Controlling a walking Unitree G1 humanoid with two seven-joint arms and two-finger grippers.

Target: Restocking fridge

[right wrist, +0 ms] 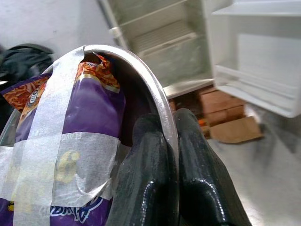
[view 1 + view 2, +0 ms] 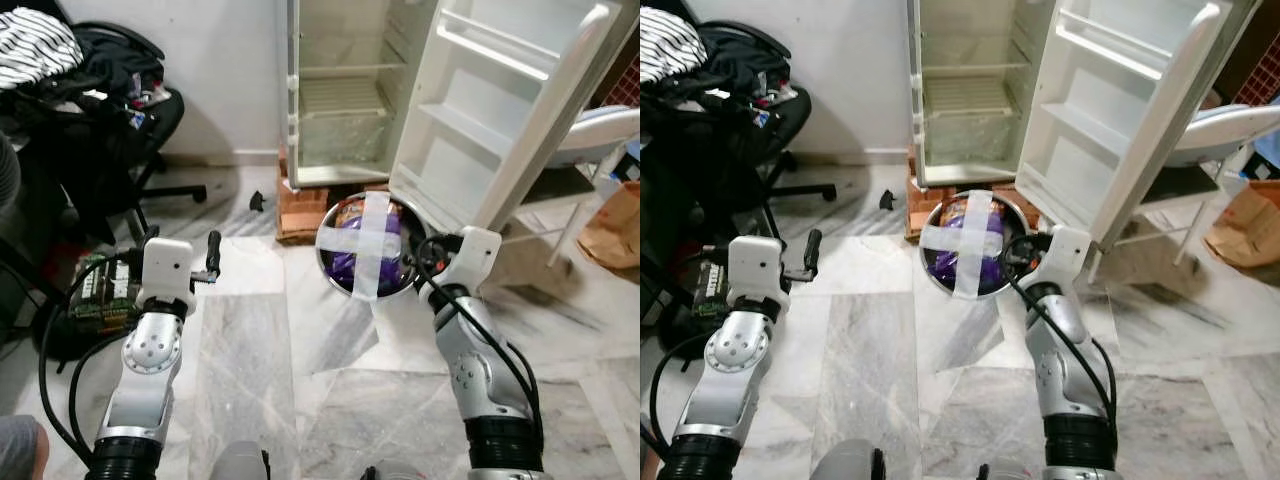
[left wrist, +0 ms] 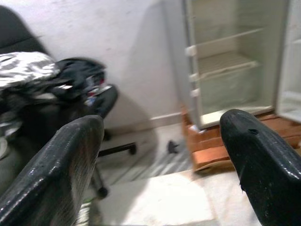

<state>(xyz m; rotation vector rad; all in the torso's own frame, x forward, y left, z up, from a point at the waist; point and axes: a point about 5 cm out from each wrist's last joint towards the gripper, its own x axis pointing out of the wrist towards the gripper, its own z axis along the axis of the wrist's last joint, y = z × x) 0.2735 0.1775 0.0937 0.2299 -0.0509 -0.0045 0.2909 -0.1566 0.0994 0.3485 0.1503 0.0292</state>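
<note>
A steel bowl (image 2: 334, 268) holds a purple snack packet (image 1: 80, 122) strapped in with crossed white tape (image 2: 368, 240). My right gripper (image 1: 170, 141) is shut on the bowl's rim, carrying it above the floor in front of the fridge. The white fridge (image 2: 345, 90) stands open ahead, its shelves bare and its door (image 2: 510, 110) swung out to the right. My left gripper (image 3: 160, 155) is open with nothing between its fingers, held up at the left and pointing toward the fridge and wall.
The fridge rests on bricks (image 2: 300, 210). An office chair (image 2: 120, 110) heaped with clothes stands at the left. At the right are a white plastic chair (image 2: 590, 140) and a brown paper bag (image 2: 615, 225). Marble floor (image 2: 260, 340) lies between me and the fridge.
</note>
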